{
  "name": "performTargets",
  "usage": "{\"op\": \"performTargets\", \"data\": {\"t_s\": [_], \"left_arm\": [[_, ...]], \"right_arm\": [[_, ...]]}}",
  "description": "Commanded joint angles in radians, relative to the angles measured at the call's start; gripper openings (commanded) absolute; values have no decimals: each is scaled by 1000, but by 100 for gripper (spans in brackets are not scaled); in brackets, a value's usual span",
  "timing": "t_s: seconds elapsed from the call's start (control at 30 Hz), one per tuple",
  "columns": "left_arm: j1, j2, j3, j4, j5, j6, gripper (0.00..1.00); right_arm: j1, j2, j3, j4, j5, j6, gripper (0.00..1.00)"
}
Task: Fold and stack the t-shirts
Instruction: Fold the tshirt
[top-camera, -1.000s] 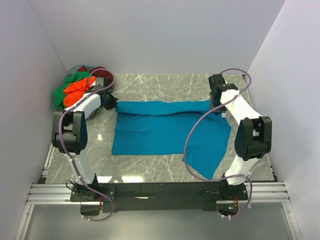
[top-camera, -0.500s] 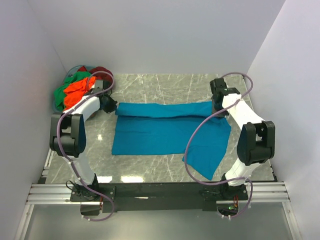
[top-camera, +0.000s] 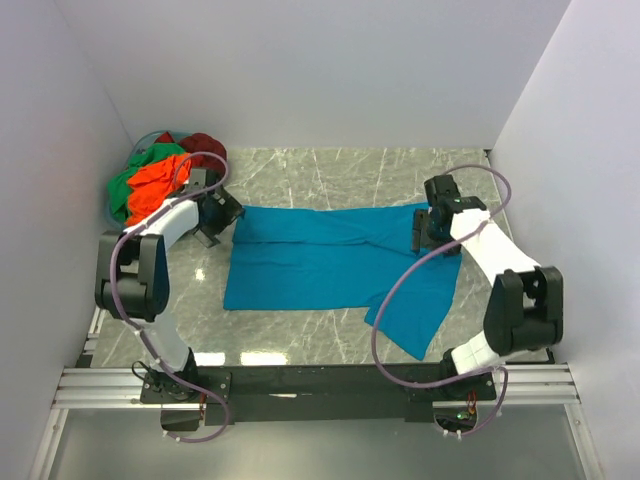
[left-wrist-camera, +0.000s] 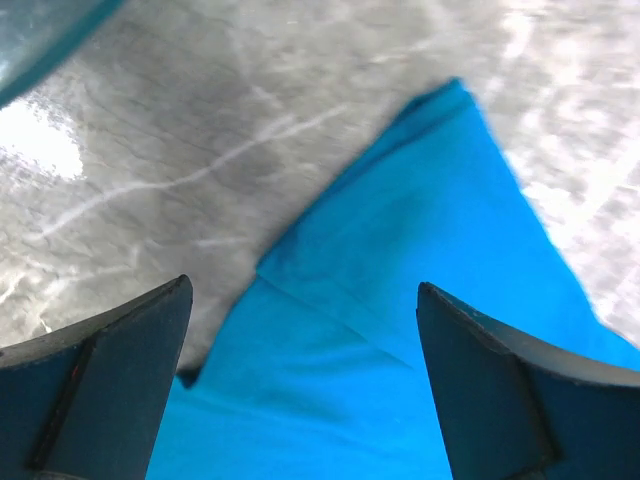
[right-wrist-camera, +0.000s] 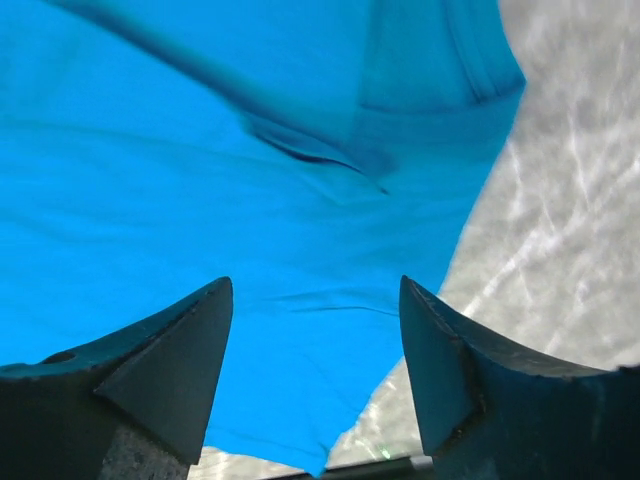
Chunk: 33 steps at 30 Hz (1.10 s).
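Note:
A teal-blue t-shirt (top-camera: 330, 265) lies spread on the marble table, its far edge folded over and one part trailing toward the near right. My left gripper (top-camera: 222, 222) hovers at the shirt's far left corner, open, with nothing between its fingers. The left wrist view looks down on that corner of the shirt (left-wrist-camera: 400, 250) between the wide-apart fingers (left-wrist-camera: 100, 390). My right gripper (top-camera: 425, 232) stands open over the shirt's far right end. In the right wrist view the cloth (right-wrist-camera: 200, 200) lies flat below the spread fingertips (right-wrist-camera: 470, 370).
Orange (top-camera: 155, 180), green (top-camera: 128, 188) and dark red (top-camera: 205, 145) t-shirts are heaped in a round teal-rimmed basket (top-camera: 150, 137) at the far left corner. White walls close in the table on three sides. The arm bases sit on the near rail (top-camera: 320, 380).
Both grippers have opened and let go of the shirt's far edge, which now lies flat on the table. The right gripper has moved nearer; the left shifted a little nearer.

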Motion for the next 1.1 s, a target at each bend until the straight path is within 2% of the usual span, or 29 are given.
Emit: {"op": "performTargets", "data": {"t_s": [0.0,0.1,0.27,0.53,0.77,1.07], "left_arm": [[-30,-72,39,15,-5,11,100],[-61,-28,97,12,3,23,99],[-106,52,160,66,69,41,99],[-107,150,171,71,61,61,99],[-95,187,135,72,61,64,100],[-74,195,138,49,31,80,99]], "right_arm": [[5,-56,34,90,-127,-12,75],[7,-14,77,127,-209,-32,75],[2,148,210,137,-287,-52,75],[-6,378,362,122,-324,-92,75],[-9,457,374,134,-423,-115,75],[-7,446,272,202,-544,-129,73]]}}
